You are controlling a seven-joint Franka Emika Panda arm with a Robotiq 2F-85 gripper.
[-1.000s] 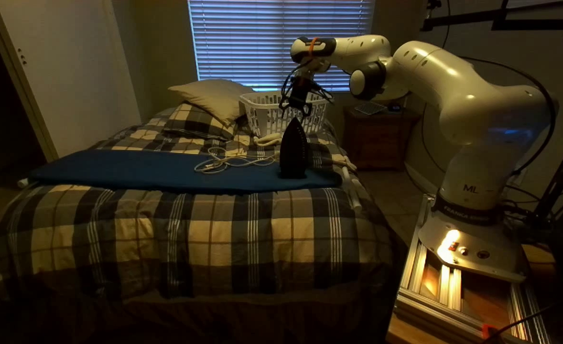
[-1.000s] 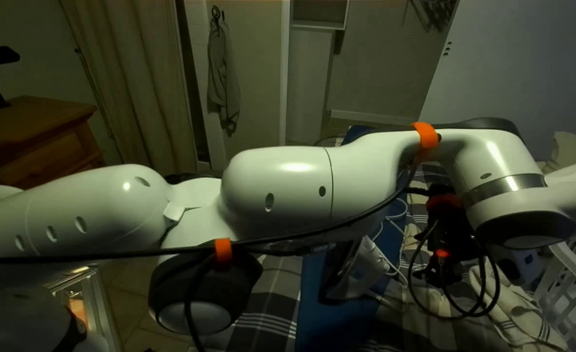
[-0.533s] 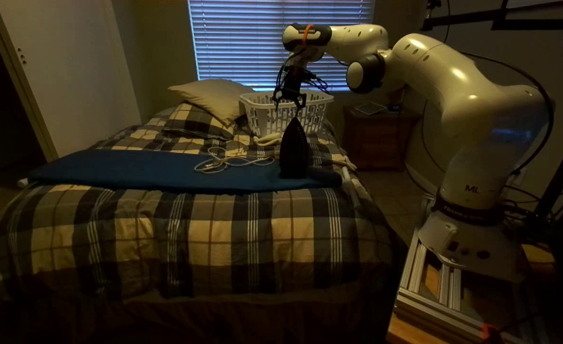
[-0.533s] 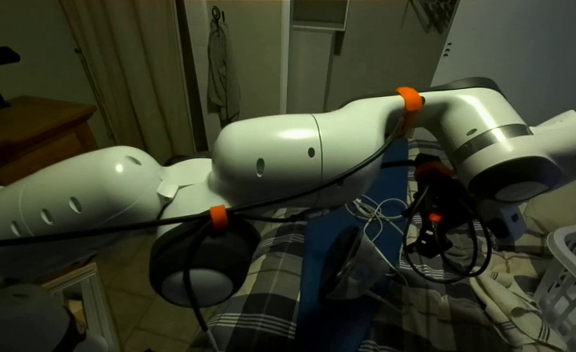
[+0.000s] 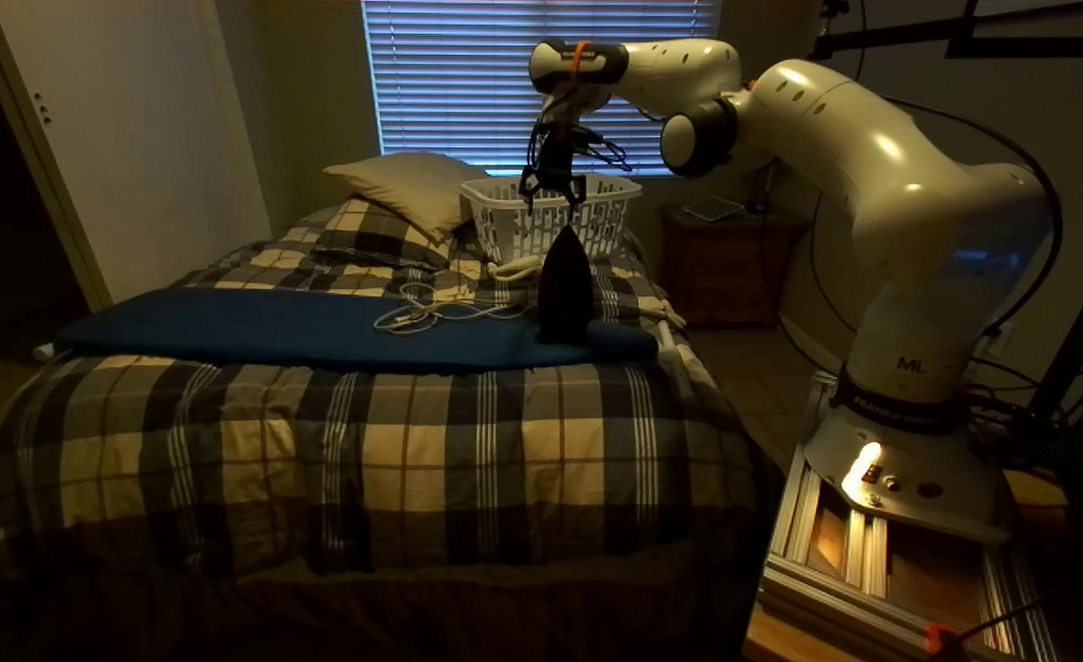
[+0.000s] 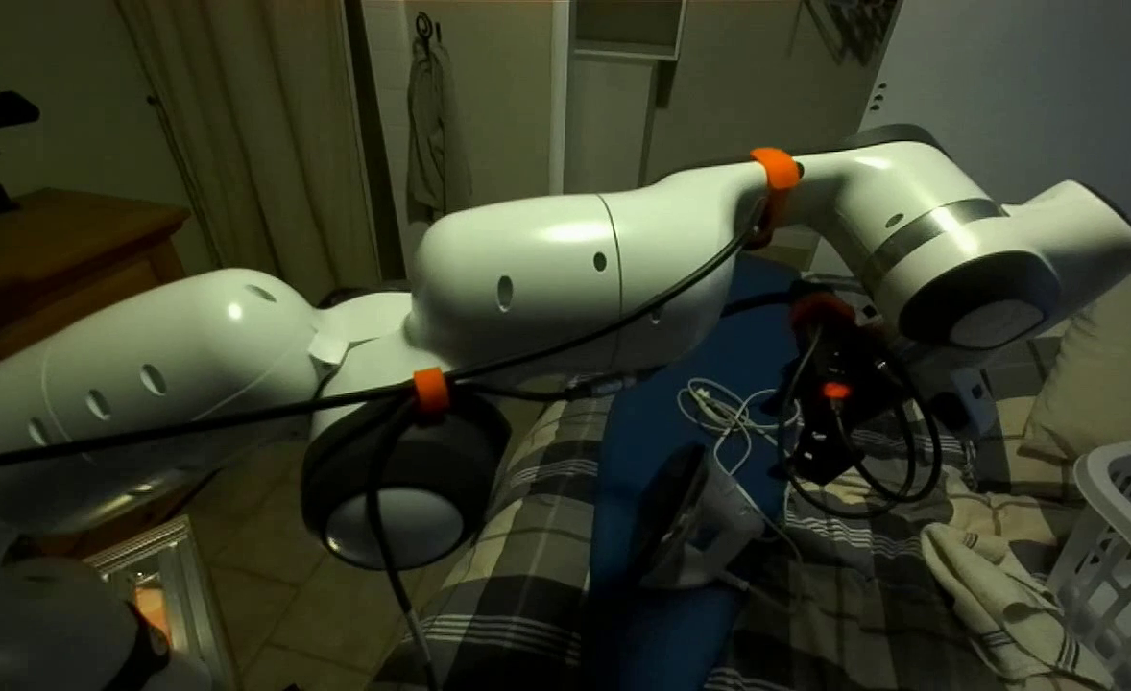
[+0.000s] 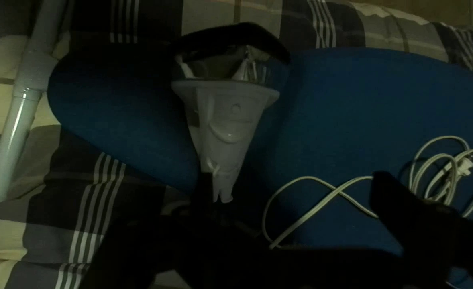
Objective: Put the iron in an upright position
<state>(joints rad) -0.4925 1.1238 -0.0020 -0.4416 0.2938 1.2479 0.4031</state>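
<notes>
The iron stands upright on its heel on the blue ironing board, its tip pointing up and its dark soleplate facing that exterior camera. In an exterior view its pale body shows side-on. In the wrist view the iron is seen from above, close to one finger. Its pale cord lies looped on the board. My gripper is open and empty, above and slightly beside the iron's tip, apart from it. The gripper also shows in the wrist view, its fingers wide apart.
A white slatted laundry basket stands on the bed behind the iron. A cream pillow lies farther back. A striped towel lies beside the basket. White board legs stick out at the board's end. A wooden nightstand stands beyond.
My open gripper has risen a little and moved left in an exterior view, away from the iron's tip. The iron has stayed standing in the same place.
</notes>
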